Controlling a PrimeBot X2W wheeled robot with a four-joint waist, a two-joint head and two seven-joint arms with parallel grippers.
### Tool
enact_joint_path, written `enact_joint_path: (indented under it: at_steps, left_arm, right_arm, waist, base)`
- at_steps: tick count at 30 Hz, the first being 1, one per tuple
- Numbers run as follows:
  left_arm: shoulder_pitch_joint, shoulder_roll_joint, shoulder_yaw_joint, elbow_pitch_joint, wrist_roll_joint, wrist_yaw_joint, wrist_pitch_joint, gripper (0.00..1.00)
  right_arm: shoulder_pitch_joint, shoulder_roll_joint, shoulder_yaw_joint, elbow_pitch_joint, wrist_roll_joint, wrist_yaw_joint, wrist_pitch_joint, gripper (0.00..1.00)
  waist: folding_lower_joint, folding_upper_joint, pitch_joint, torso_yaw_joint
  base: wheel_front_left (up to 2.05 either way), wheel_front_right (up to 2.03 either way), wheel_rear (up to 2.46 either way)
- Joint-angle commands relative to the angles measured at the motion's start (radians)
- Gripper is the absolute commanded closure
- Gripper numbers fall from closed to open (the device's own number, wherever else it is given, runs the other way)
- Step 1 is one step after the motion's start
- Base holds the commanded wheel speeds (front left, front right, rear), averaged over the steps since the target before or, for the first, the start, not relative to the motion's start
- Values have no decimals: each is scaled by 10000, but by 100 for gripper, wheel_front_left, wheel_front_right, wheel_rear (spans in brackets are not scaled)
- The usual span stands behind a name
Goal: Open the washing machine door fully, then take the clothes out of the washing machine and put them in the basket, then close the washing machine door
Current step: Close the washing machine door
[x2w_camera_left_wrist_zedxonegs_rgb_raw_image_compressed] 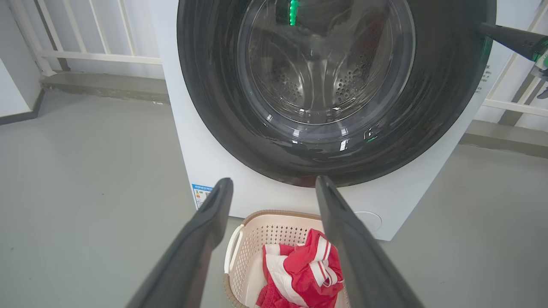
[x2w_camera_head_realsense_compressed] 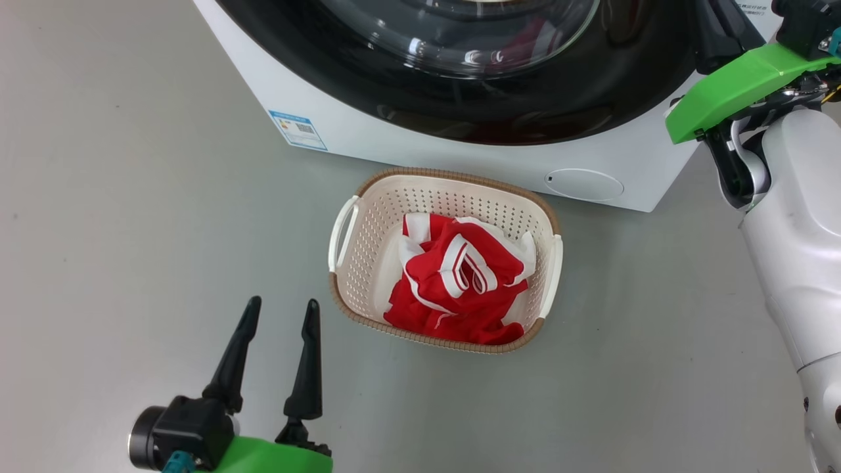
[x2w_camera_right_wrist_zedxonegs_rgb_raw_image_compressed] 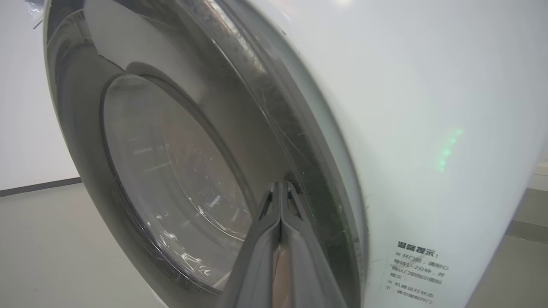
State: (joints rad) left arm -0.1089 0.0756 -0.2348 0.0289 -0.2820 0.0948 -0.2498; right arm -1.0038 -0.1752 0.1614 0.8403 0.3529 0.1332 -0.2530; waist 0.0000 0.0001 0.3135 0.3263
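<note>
Your right jaws are pinched shut, tips at the black rim of the washing machine door (x2w_camera_right_wrist_zedxonegs_rgb_raw_image_compressed: 239, 128); left jaws hang open near the basket (x2w_camera_head_realsense_compressed: 453, 176) holding the clothes (x2w_camera_head_realsense_compressed: 460, 282). Push carelessly and those tips may skid off the gloss, leaving it unlatched

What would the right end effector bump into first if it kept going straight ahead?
The washing machine door: the shut right end effector points at its black rim, seemingly touching it.

Plain laundry or utility area, white front-loading washing machine (x2w_camera_left_wrist_zedxonegs_rgb_raw_image_compressed: 274, 201) on a smooth grey floor (x2w_camera_left_wrist_zedxonegs_rgb_raw_image_compressed: 85, 192), cream basket (x2w_camera_head_realsense_compressed: 368, 249) with red clothes (x2w_camera_head_realsense_compressed: 460, 282) set before it, white railing bars (x2w_camera_left_wrist_zedxonegs_rgb_raw_image_compressed: 98, 57) along a low ledge behind
</note>
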Motion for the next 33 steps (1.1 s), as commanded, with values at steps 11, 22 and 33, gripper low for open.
enact_joint_path:
  at_steps: [11, 22, 33]
  left_arm:
    - [-167, 75, 355, -7, 103, -107, -118, 0]
    - [92, 255, 442, 71, 126, -33, -106, 0]
    - [443, 519, 475, -15, 22, 45, 278, 0]
  right_arm:
    - [802, 473, 465, -701, -67, -25, -87, 100]
    - [3142, 790, 245, -2039, 139, -25, -87, 0]
    - [5490, 1046, -250, -3526, -203, -25, -87, 0]
  waist:
    - [0, -1, -441, -213]
    - [0, -1, -1271, -864]
    - [0, -1, -1967, -1696]
  base:
    - [0, 0, 0]
    - [0, 0, 0]
    - [0, 0, 0]
